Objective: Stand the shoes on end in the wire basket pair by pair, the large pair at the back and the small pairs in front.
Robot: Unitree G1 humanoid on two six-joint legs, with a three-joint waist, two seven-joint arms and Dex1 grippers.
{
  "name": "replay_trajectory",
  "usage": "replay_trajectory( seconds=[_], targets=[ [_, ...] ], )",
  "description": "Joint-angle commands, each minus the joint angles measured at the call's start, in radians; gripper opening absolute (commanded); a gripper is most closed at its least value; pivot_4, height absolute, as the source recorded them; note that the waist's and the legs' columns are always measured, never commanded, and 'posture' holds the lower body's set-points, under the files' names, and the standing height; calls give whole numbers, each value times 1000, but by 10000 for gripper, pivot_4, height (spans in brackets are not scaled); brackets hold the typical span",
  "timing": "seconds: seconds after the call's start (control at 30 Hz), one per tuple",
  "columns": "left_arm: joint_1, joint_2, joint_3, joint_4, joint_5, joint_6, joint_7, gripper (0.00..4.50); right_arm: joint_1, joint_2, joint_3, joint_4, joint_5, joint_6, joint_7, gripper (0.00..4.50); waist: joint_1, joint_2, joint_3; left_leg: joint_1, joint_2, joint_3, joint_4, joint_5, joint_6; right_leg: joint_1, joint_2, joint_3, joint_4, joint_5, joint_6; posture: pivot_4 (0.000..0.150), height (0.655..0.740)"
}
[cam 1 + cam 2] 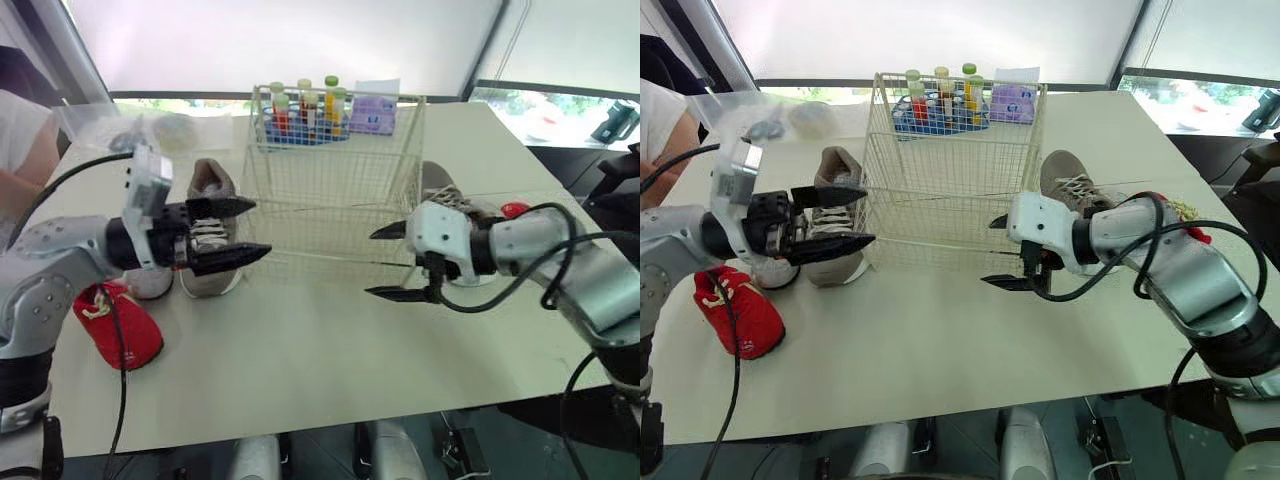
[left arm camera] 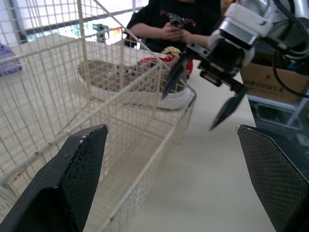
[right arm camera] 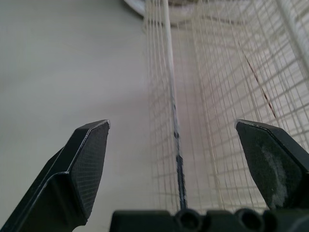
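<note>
The cream wire basket (image 1: 335, 190) sat toward 12 o'clock on the white table (image 1: 320, 380), with one grey laced sneaker (image 1: 208, 182) at its 9 o'clock and the twin sneaker (image 1: 1070, 180) at 3. A small red shoe (image 1: 120, 325) lay at 8 o'clock. The left gripper (image 1: 262, 228) and right gripper (image 1: 369, 263) both gaped wide by the basket's near corners.

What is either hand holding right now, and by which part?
Nothing. The left hand and right hand are both open, one on each side of the wire basket, gripping nothing.
</note>
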State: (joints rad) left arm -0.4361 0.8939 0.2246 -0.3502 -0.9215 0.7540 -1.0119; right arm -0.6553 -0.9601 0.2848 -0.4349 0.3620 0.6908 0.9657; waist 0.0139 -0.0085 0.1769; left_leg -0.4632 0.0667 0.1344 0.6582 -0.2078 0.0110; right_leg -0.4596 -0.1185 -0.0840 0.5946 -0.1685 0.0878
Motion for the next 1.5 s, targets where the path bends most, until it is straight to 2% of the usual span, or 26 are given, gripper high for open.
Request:
replay_trajectory(
  seconds=[0.03,0.07,0.2,0.23,0.27,0.3,0.6,0.73,0.93,1.13,1.5],
  targets=[
    [-14,11,19,-34,15,-28,-7,45000,-29,5,48,20,-107,-34,-5,39664,-1,0,0,0,0,0,0,-1,-1,0,0,0,0,0,0,1500,7400],
    [-19,8,16,-36,18,-30,-2,45000,-34,6,68,33,-139,-45,-4,36215,-2,0,0,0,0,0,1,-1,-1,0,0,0,0,0,0,1500,7400],
    [-30,-2,10,-35,35,-37,3,45000,-43,18,99,59,-202,-73,18,15154,-1,0,0,0,0,0,1,-1,-1,0,0,0,1,0,0,1500,7400],
    [-33,-4,8,-33,42,-42,5,45000,-49,22,108,69,-220,-84,23,11057,-1,0,0,0,0,0,1,-1,-1,0,0,0,1,0,0,1500,7400],
    [-36,-6,5,-31,47,-46,7,45000,-54,27,114,78,-238,-96,27,4632,-1,0,0,0,0,0,1,-1,-1,0,0,0,1,0,0,1500,7400],
    [-40,-8,4,-29,50,-48,10,45000,-62,32,113,91,-250,-110,31,771,-2,0,0,0,0,0,1,-1,-1,1,0,0,1,0,0,1500,7400],
    [-65,-19,1,-27,63,-48,30,45000,-122,12,93,243,-325,-356,140,771,-1,0,0,0,0,0,3,-1,-1,1,0,0,2,0,0,1500,7400],
    [-79,-20,-2,-25,69,-47,40,45000,-154,15,73,356,-299,-548,259,771,-2,0,0,0,0,0,3,1,1,1,0,0,2,0,0,1500,7400],
    [-86,-18,2,-34,69,-40,53,45000,-201,44,67,505,-297,-658,360,771,-3,0,0,0,0,1,3,1,1,1,0,0,2,0,1,1500,7400],
    [-86,-14,5,-49,69,-38,72,45000,-257,91,66,614,-310,-660,404,771,-4,1,0,0,0,1,3,1,1,1,0,0,2,0,1,1500,7400],
    [-93,-20,-1,-54,72,-43,94,45000,-234,132,44,523,-301,-470,391,771,-8,1,0,0,0,0,3,1,1,1,0,0,4,0,1,1500,7400]
  ],
)
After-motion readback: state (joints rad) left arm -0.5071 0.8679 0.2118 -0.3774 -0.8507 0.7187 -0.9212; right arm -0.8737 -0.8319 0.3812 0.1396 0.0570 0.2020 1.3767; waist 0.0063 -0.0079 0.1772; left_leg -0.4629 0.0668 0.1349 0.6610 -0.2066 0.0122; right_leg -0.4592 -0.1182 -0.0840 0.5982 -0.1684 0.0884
